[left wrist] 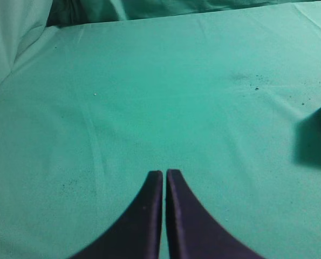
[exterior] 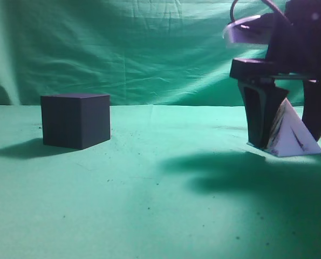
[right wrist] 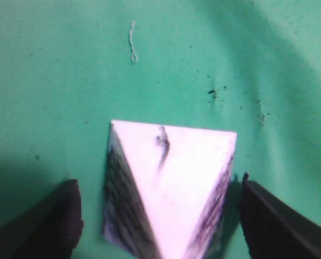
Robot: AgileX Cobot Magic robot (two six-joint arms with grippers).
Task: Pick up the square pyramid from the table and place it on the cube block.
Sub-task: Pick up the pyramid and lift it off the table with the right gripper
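Pyramid (exterior: pixel 291 135) sits flat on the green table (exterior: pixel 149 205), way over on the right side of the exterior view, and the right claw (exterior: pixel 287 127) is down around it. One dark finger (exterior: pixel 260 118) stands in front of its left side and the other is on its right, partly behind it. From the right wrist view you can see the pyramid (right wrist: pixel 171 189) parked right between the two fingertips, left one (right wrist: pixel 52 221) and right one (right wrist: pixel 273 221), with a sliver of green cloth showing on each side. So the right claw is spread wide and not touching the faces yet, as far as I can tell. Smudgy dark scribbles run down the pyramid's sides.

Cube block (exterior: pixel 76 120) is well apart on the left, sitting on the cloth by itself.

Left claw (left wrist: pixel 164 178) shows in its own wrist view, fingers pressed together with only a hairline gap, nothing in them, just bare cloth beneath.
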